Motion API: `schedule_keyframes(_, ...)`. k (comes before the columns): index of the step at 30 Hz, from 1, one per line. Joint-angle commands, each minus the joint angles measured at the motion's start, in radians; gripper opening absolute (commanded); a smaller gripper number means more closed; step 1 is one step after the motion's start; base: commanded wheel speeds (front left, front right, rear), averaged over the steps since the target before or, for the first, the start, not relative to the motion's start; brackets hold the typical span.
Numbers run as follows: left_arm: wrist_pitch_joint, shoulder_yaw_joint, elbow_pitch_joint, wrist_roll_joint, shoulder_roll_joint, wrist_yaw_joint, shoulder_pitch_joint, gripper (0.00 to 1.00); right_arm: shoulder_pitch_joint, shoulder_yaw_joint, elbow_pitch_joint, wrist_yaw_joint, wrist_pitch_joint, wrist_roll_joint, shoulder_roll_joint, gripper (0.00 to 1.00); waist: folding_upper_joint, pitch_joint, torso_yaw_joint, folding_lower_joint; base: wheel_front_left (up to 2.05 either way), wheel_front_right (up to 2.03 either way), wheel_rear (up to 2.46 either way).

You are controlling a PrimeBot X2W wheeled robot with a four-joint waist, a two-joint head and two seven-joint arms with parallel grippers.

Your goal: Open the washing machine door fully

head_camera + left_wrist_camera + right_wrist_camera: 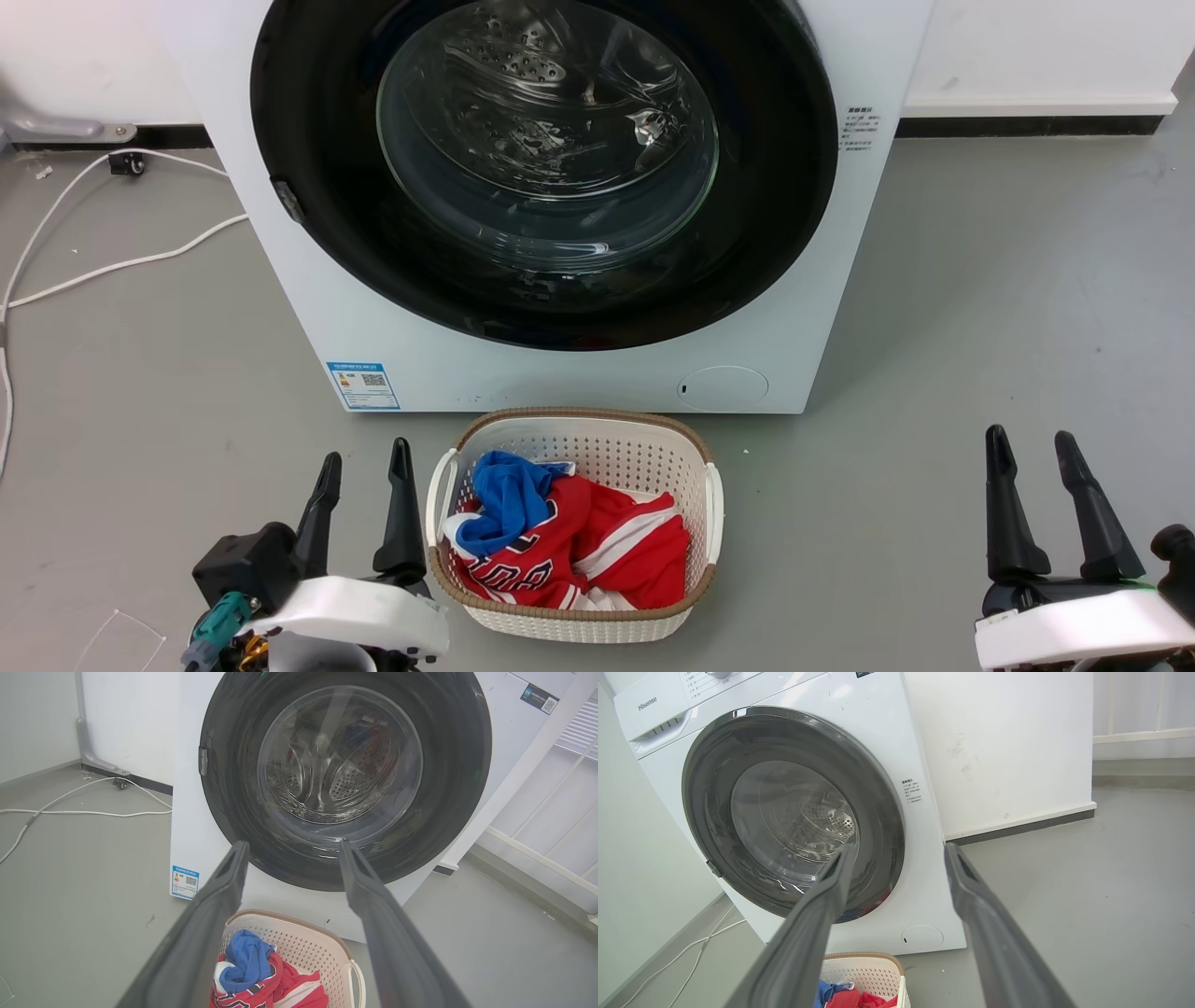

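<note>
The white washing machine [308, 308] stands ahead on the floor. Its round glossy black door [308, 159] with a bulging glass window lies flat against the front, closed. The same door [233, 788] faces the left wrist camera, with a small latch tab at its left edge; from the right wrist the door [705, 788] appears at an angle. My left gripper [364, 457] is open at the lower left, well short of the machine. My right gripper [1033, 441] is open at the lower right. Nothing sits between either pair of fingers.
A white laundry basket [574, 431] holding red and blue clothes sits on the floor right in front of the machine, between my grippers. White cables [103, 266] trail across the floor at left. A white wall with a dark skirting [1027, 123] runs behind.
</note>
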Motion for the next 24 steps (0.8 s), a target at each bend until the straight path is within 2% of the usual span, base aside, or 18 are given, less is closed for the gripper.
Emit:
schedule_keyframes(1,-0.011,-0.006,-0.013,0.030,0.006,0.005,0.005,1.00,0.006,0.000,-0.017,0.002,-0.011,-0.026,0.000,1.00,0.0000,0.000,0.000,0.0000,0.00,0.00,0.00)
schedule_keyframes(24,-0.062,-0.012,-0.003,0.213,-0.011,-0.019,0.029,1.00,0.040,0.003,-0.038,0.002,-0.060,-0.153,0.002,1.00,0.0000,0.002,0.001,0.0000,0.00,0.00,0.00)
